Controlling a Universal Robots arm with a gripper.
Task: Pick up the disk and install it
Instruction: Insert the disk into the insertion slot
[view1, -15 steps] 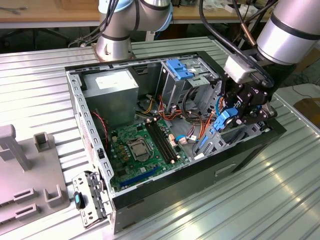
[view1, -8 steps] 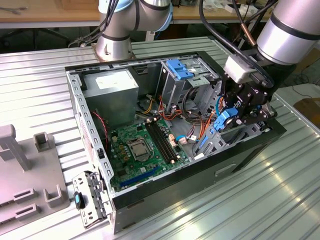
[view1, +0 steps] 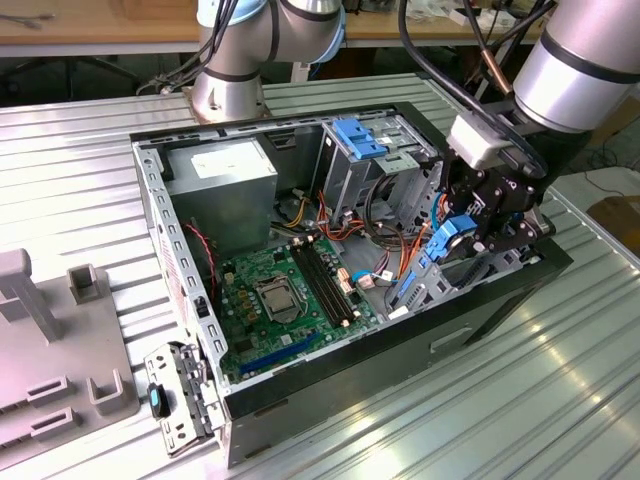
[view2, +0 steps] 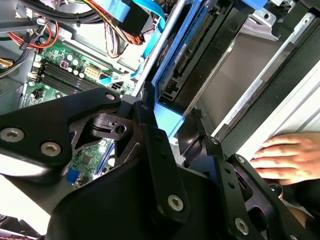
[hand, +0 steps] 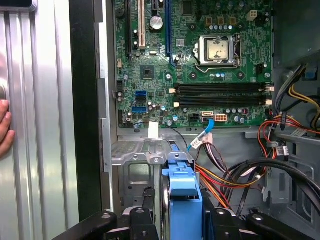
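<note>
The disk (view1: 446, 244), a grey drive in a bright blue carrier, stands on edge at the open computer case's corner on the exterior view's right, partly down in a metal bay. My gripper (view1: 472, 232) is part open around it from above. In the first wrist view the blue carrier (hand: 181, 186) sits between my two black fingers (hand: 146, 209), over the grey bay cage (hand: 131, 170). The second wrist view shows the drive's dark connector edge (view2: 199, 41) and blue frame (view2: 168, 118) running along the bay wall.
A person's hand (view2: 287, 157) rests on the metal table beside the case. Inside lie the green motherboard (view1: 290, 290), power supply (view1: 222, 190), bundled cables (hand: 235, 175) and a tall drive bay with a blue bracket (view1: 358, 136). A grey fixture (view1: 50, 340) stands at the exterior view's left.
</note>
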